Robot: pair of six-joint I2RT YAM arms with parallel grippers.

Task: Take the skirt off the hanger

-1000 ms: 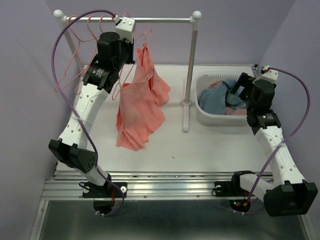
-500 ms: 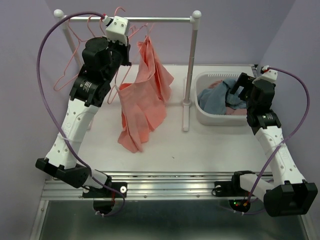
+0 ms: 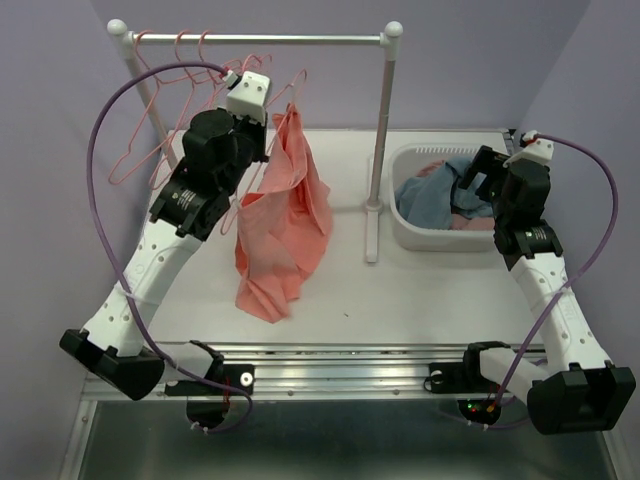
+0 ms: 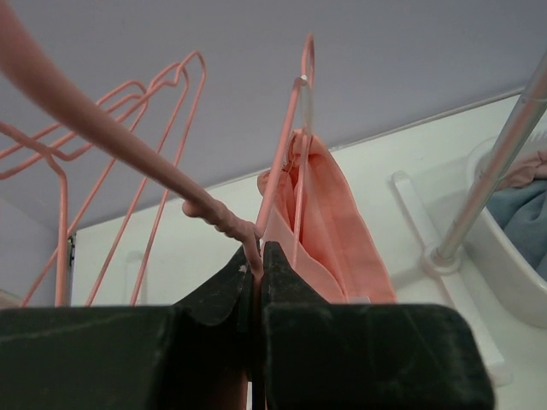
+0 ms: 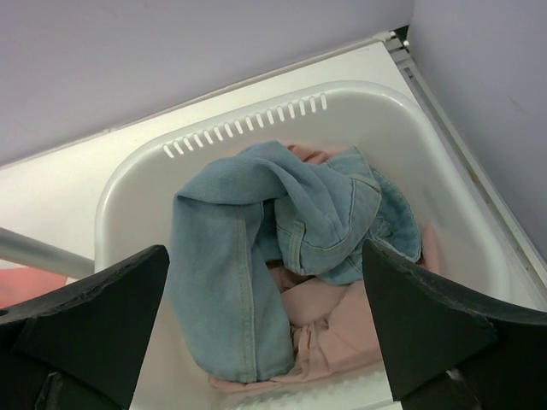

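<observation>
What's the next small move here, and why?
Probably lower the right gripper into the basket and close it on the clothes there. The left gripper is shut on the hanger, the skirt hangs from it, and the right gripper is open and empty.

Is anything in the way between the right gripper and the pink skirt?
Yes. The rack's upright post stands between them: the right gripper hangs open over the basket on the post's right, and the skirt hangs on its left, from a hanger the left gripper is shut on.
</observation>
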